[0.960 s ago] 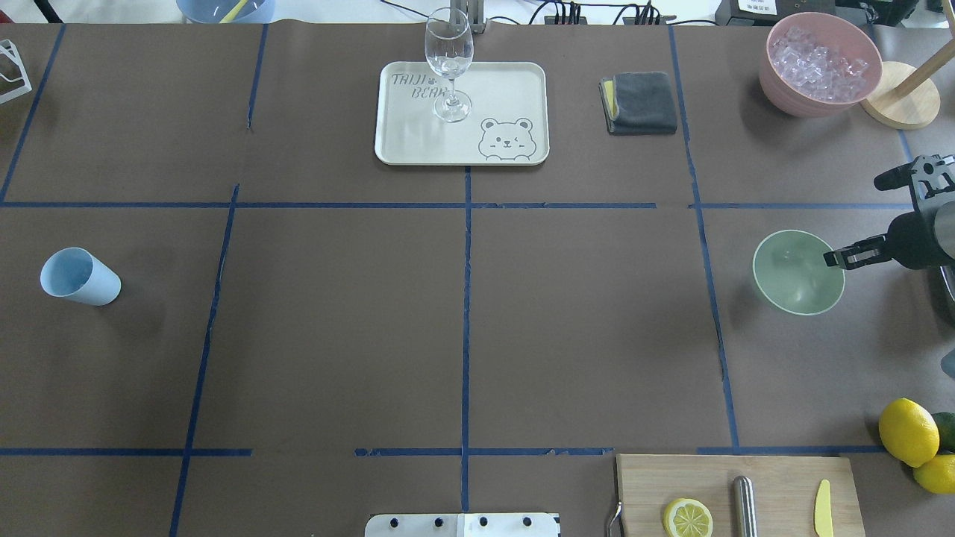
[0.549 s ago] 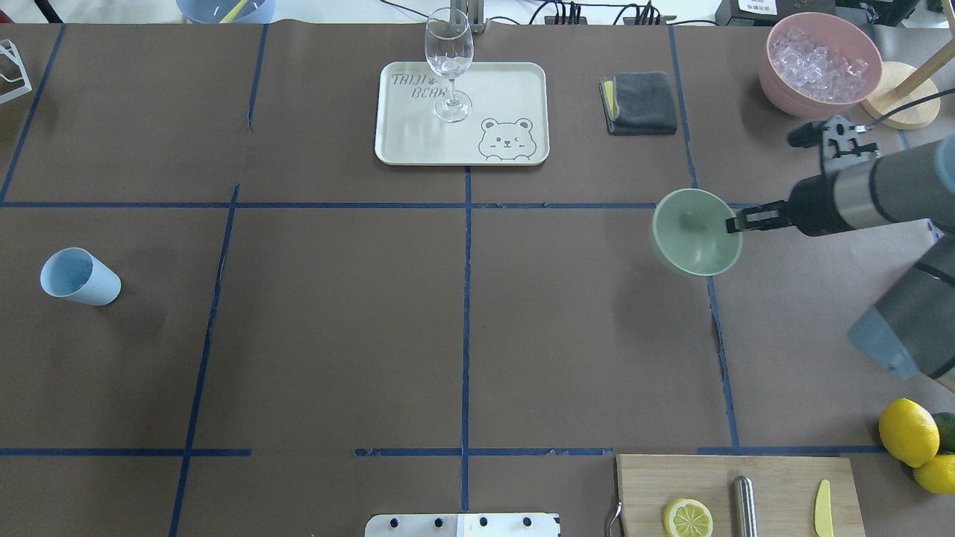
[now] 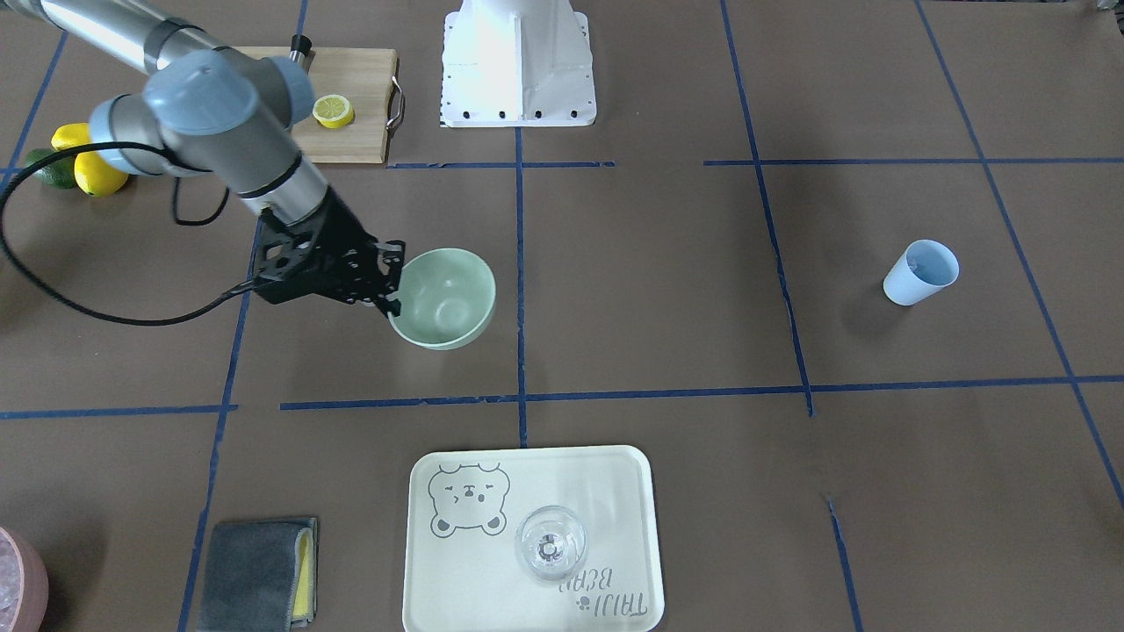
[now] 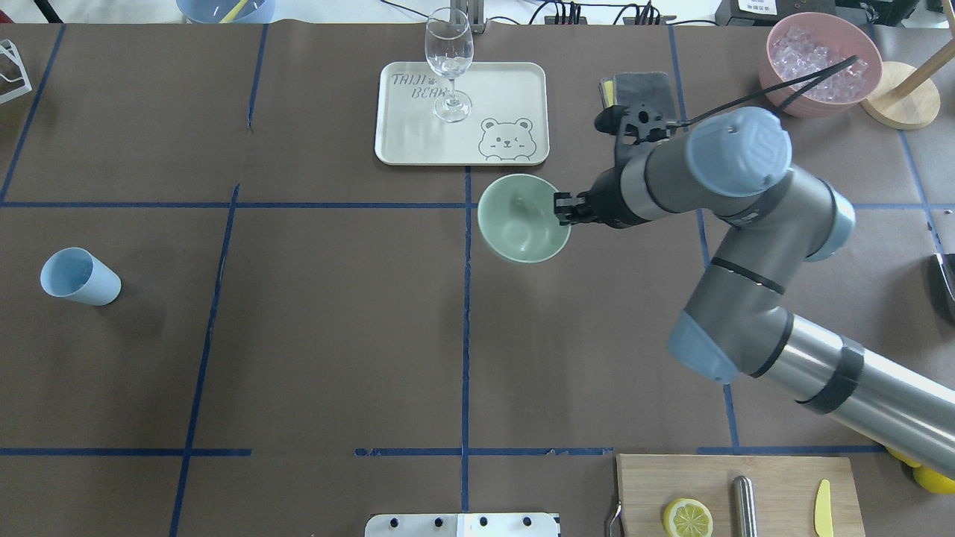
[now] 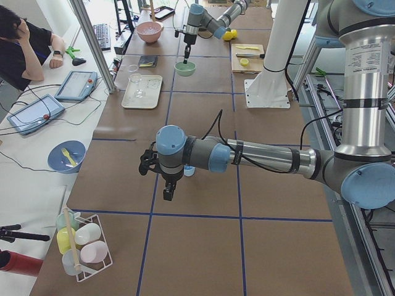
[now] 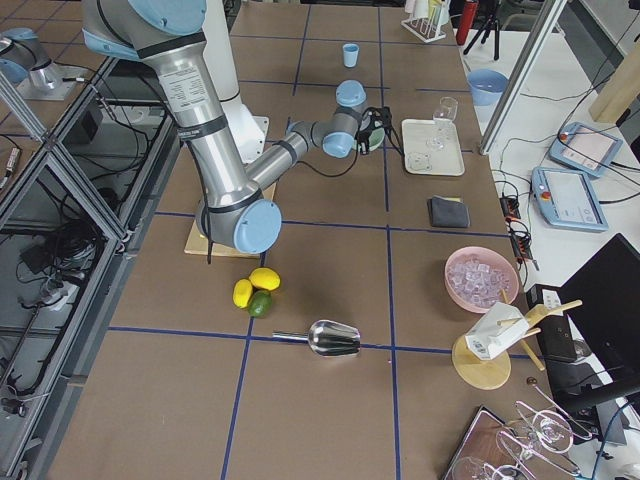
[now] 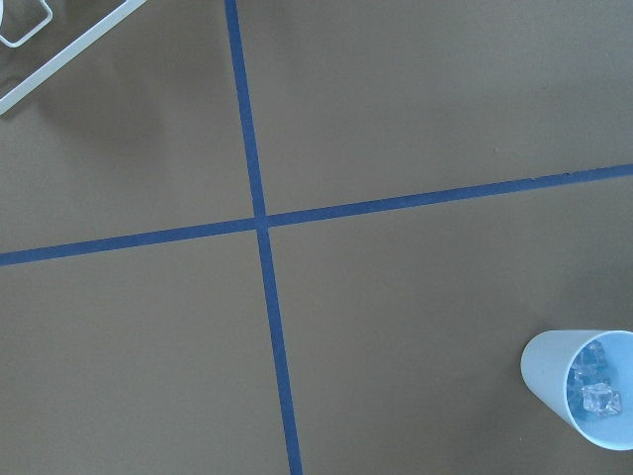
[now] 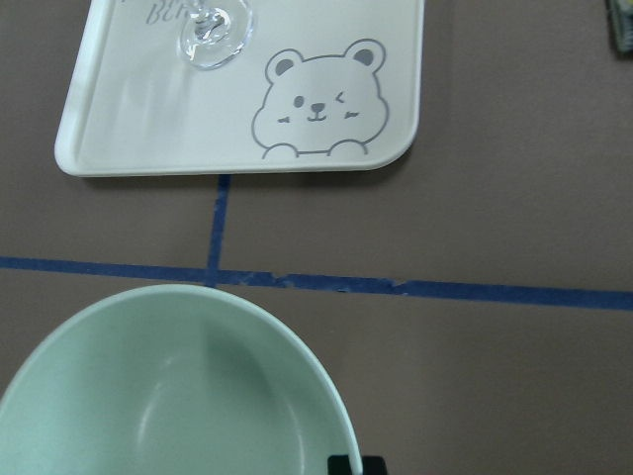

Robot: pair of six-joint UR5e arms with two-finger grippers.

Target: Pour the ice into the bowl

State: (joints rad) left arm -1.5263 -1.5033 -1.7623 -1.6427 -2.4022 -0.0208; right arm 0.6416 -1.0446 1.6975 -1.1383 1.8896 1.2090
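Brown worktop (image 4: pixel 336 335): the right hand (image 4: pixel 561 211) clamps the bowl (image 4: pixel 518 224) by its rim, near the tray (image 4: pixel 418 142). Ice (image 7: pixel 593 391) lies in the cup (image 4: pixel 78 277), well apart. Left hand (image 5: pixel 166 194): empty; whether open or closed cannot be told.

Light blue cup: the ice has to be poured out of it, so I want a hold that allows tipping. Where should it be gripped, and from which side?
Probably the tapered side wall of the smooth light blue cup, near mid-height, coming in level from the robot's side. It stands upright, and the small clear ice cubes lie inside, so the mouth should stay free.
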